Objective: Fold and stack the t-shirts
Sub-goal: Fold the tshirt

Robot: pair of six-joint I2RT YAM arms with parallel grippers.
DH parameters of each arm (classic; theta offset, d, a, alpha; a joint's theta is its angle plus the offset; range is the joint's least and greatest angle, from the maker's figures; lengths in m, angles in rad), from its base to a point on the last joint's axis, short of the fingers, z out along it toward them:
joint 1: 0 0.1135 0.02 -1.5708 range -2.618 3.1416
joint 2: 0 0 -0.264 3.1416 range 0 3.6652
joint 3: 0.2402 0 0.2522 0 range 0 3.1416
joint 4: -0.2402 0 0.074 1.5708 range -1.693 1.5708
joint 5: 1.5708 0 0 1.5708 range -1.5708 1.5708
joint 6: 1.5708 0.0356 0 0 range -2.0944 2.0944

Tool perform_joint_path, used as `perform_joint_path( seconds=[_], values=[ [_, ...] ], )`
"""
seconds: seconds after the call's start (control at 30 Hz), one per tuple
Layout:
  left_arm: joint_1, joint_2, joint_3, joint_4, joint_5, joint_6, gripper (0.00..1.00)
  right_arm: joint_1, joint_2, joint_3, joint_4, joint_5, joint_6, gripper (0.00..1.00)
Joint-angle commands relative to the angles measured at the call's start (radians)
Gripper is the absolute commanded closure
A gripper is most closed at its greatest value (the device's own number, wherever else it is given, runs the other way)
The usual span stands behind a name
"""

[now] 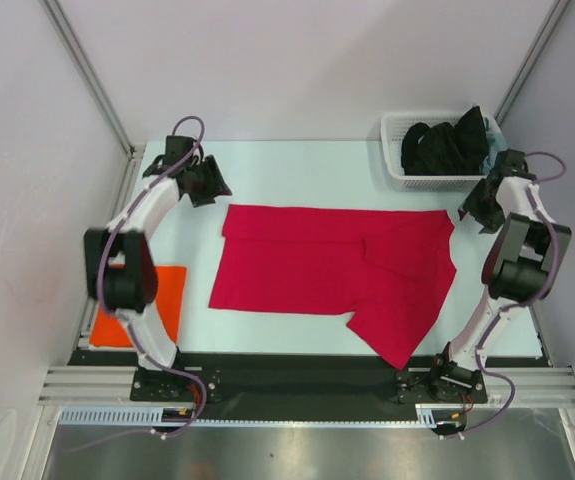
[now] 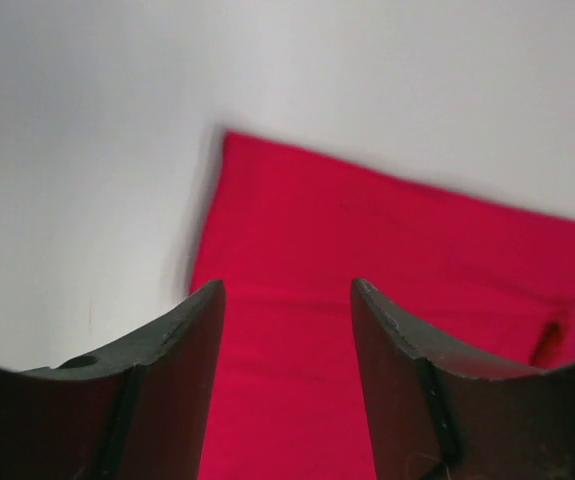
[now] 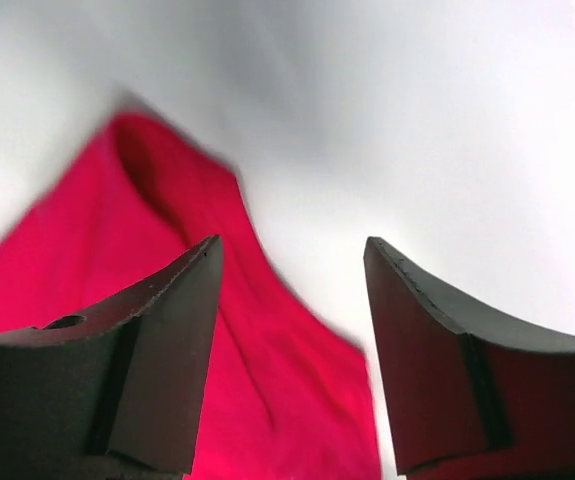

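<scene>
The crimson t-shirt lies spread flat in the middle of the pale table. Its far edge runs straight from left to right, and its near right part juts out as a blunt point toward the near edge. A layer edge shows across its right half, so some of the cloth lies doubled over itself. The orange t-shirt lies at the near left corner of the table, partly hidden under the left arm, with a strip of bare table between it and the crimson one.

The left gripper hangs just beyond the far left corner of the crimson t-shirt. In the left wrist view its two fingers stand apart with nothing between them, and that corner of the shirt shows beneath.

The right gripper hangs by the shirt's far right corner, just in front of the white basket. In the right wrist view its fingers are likewise spread and hold nothing. Blurred red cloth shows below the left finger and bare table below the right one.

The basket stands at the far right corner of the table and holds dark garments
</scene>
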State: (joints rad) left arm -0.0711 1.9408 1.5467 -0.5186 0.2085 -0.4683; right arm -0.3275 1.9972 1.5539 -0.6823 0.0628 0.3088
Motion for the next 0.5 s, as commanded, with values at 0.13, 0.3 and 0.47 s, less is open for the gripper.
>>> perform_joint_path(
  seconds=[0.13, 0.3, 0.47],
  values=[
    [-0.114, -0.615, -0.495, -0.087, -0.124, 0.022, 0.44, 0.105, -0.405, -0.265, -0.192, -0.029, 0.071, 0.36],
    [-0.119, -0.784, -0.741, -0.176, -0.193, -0.097, 0.59, 0.243, -0.688, -0.512, -0.180, -0.181, 0.254, 0.39],
    [-0.047, -0.836, -0.821, -0.204, -0.239, -0.170, 0.67, 0.442, -0.807, -0.610, -0.242, -0.143, 0.340, 0.42]
  ],
)
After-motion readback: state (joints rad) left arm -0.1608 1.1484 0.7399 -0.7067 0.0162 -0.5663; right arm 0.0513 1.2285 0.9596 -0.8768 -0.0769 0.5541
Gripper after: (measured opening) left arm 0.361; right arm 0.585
